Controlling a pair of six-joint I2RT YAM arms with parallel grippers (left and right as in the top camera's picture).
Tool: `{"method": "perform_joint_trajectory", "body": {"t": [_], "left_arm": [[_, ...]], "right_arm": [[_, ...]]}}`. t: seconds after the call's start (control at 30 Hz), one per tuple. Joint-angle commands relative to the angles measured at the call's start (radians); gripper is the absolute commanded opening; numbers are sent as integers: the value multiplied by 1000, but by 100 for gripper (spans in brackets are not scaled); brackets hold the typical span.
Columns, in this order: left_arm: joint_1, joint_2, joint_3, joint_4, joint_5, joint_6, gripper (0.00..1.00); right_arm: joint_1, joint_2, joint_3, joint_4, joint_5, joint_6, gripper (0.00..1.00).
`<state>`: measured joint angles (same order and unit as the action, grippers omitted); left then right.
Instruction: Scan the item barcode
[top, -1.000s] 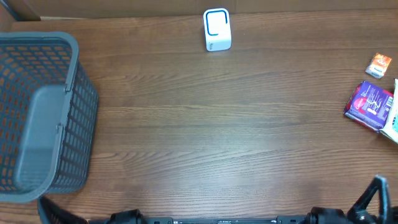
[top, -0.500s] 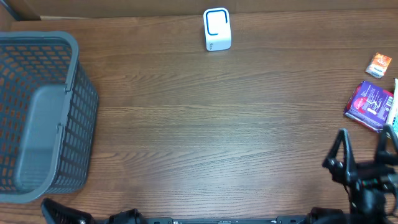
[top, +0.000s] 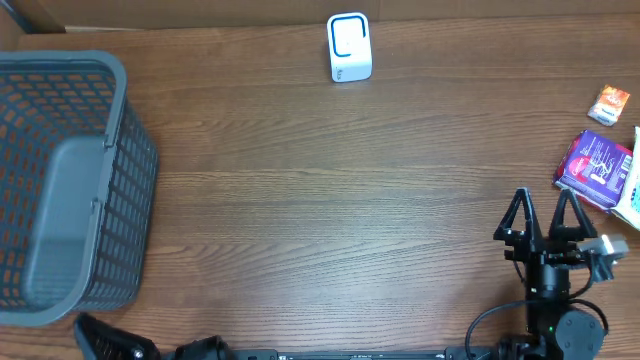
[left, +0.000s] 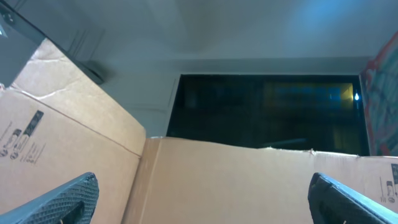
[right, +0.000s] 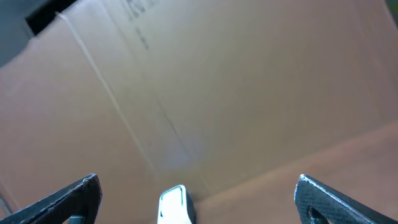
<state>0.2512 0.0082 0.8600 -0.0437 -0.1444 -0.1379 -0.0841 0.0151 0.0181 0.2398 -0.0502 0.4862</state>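
Dark wood worktop (top: 330, 200), cardboard wall along the 12 o'clock edge. White barcode scanner (top: 349, 47) stands upright at 12 o'clock, near the back edge. Grey mesh basket (top: 60, 190) at 9 o'clock, nothing visible inside it. Items sit at the 3 o'clock edge: purple packet (top: 594, 168), small orange packet (top: 609, 104) just at its 12 o'clock, and a white item (top: 630, 195) cut off by the frame, touching the purple packet's 3 o'clock side. Right tool (top: 543, 198) at 4 o'clock, released, fingers spread wide, nothing between them, near the purple packet at its 7 o'clock side but apart from it. Right wrist view: fingertips (right: 71, 198) wide apart, scanner low between them, cardboard behind. Left tool (left: 202, 202) released, spread wide and grasping nothing, pointing at cardboard boxes (left: 249, 180); only part of the left arm (top: 110, 340) shows at 7 o'clock.
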Motion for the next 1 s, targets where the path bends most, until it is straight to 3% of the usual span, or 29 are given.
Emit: {"method": "perform_joint_trajectory", "body": {"t": [0.0,0.23,0.67,0.97], "left_arm": [[6,-4,-25,4,14,-24,100],[5,-4,-68,-4,15,-32,100],[5,-3,-341,-65,20,-172,100],[5,-3,-539,2,124,-180,100]], "right_arm": [[5,-8,-10,-71,15,16,100],[5,-8,-10,-329,-3,14,100],[5,53,-10,-321,7,-11,100],[5,53,-10,-321,7,-11,100]]}}
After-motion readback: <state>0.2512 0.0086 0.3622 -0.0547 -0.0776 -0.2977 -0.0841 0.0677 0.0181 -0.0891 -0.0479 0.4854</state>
